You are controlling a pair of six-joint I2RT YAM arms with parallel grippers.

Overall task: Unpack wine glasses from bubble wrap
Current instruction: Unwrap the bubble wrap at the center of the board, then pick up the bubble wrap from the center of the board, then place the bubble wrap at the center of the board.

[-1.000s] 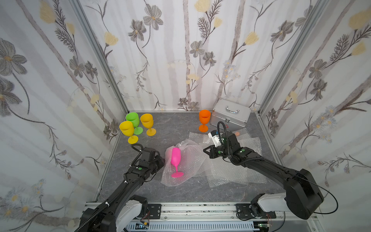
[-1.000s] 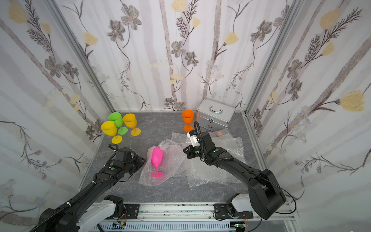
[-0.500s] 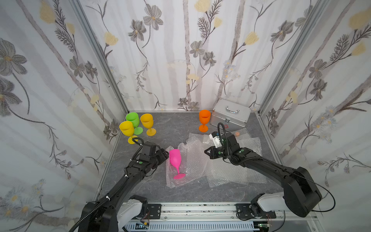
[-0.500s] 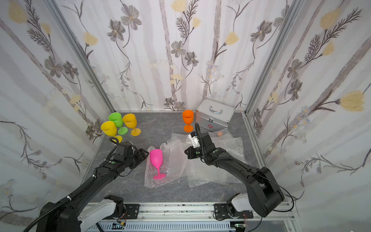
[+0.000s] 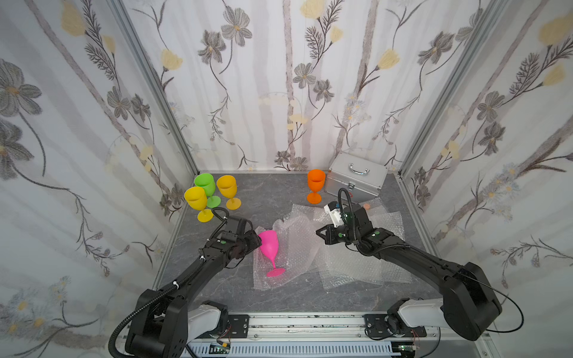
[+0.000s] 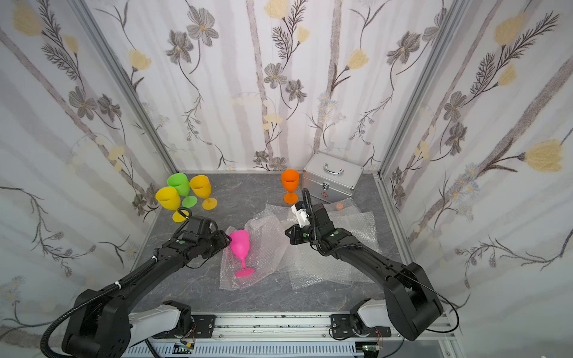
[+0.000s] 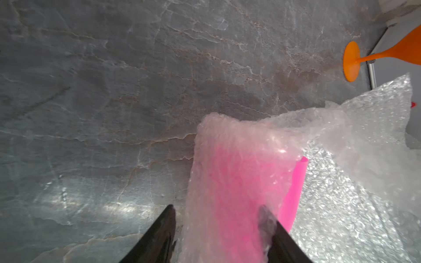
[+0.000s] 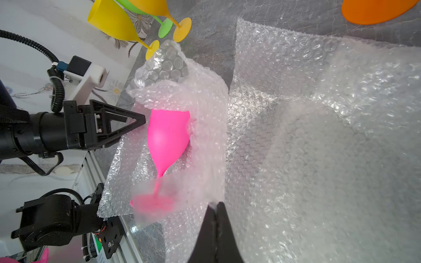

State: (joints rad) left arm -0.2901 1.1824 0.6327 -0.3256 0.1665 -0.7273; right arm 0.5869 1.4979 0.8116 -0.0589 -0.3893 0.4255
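Note:
A pink wine glass (image 5: 269, 245) lies on its side on a spread sheet of bubble wrap (image 5: 297, 245), its foot toward the front. My left gripper (image 7: 216, 206) is open. Its fingers stand either side of the bowl, where a fold of wrap (image 7: 239, 164) still covers part of it; most of it shows bare. My right gripper (image 8: 215, 203) is shut on the far edge of that sheet and holds it raised (image 5: 319, 232). Green (image 5: 204, 183), yellow (image 5: 195, 198) and amber (image 5: 227, 186) glasses stand upright at the back left, an orange one (image 5: 316, 181) at the back.
A silver case (image 5: 356, 179) sits in the back right corner. More flat bubble wrap sheets (image 5: 372, 263) cover the right half of the grey stone floor. Papered walls close in on three sides, and a metal rail (image 5: 310, 322) runs along the front.
My left gripper has stayed beside the pink bowl. The wrap that bulged over the glass now lies flatter and leaves most of it bare. The right arm has barely moved.

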